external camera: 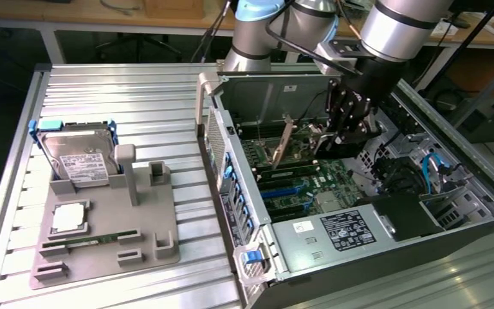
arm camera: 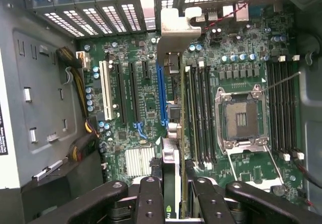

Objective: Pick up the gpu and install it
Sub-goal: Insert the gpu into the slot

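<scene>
Fig.: pincer (arm camera: 176, 196) clamped on the gpu (arm camera: 171, 169). The card is held edge-on inside the open PC case (external camera: 363, 248), just above the motherboard (arm camera: 141, 103) and beside the blue slot (arm camera: 162, 95), w/ its silver bracket (arm camera: 173, 30) toward the rear grille. At the exterior view's left, well apart from the case, the hard drive (external camera: 80, 158) and memory stick (external camera: 92, 239) sit in a grey fixture (external camera: 157, 222) on the table (external camera: 127, 96).

Cannot see the gpu (arm camera: 171, 168) fan face, edge-on above the motherboard (arm camera: 136, 98); lose its near end between the fingers (arm camera: 150, 199), cut off at the frame edge. Cannot read the label (external camera: 350, 230) print beside the motherboard.
</scene>
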Controlling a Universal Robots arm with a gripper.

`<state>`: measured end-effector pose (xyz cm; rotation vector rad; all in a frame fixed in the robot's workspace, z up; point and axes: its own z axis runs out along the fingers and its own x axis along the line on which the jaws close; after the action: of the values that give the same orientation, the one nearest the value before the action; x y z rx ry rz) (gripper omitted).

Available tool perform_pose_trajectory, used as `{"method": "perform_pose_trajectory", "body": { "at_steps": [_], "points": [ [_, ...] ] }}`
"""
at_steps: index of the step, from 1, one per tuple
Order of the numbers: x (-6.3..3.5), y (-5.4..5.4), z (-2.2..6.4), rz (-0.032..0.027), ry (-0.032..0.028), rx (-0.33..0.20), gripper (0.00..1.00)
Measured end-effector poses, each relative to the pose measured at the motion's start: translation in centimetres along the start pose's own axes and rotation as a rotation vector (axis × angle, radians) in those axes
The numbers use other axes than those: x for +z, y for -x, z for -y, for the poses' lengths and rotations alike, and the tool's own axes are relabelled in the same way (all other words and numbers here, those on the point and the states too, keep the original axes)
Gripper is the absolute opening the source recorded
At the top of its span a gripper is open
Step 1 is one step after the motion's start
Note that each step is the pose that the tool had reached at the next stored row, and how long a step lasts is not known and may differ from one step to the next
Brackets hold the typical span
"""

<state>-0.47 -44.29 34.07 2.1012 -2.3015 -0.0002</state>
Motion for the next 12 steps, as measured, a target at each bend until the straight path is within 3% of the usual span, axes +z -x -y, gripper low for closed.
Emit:
{"method": "perform_pose_trajectory", "body": {
  "at_steps": [6,12],
  "points": [
    [1.22,-0.1,-1.4,-0.0002,-0.0002,-0.008,0.27],
    [2.16,-0.1,-1.68,-0.0007,-0.0009,-0.043,0.27]
  ]
}}
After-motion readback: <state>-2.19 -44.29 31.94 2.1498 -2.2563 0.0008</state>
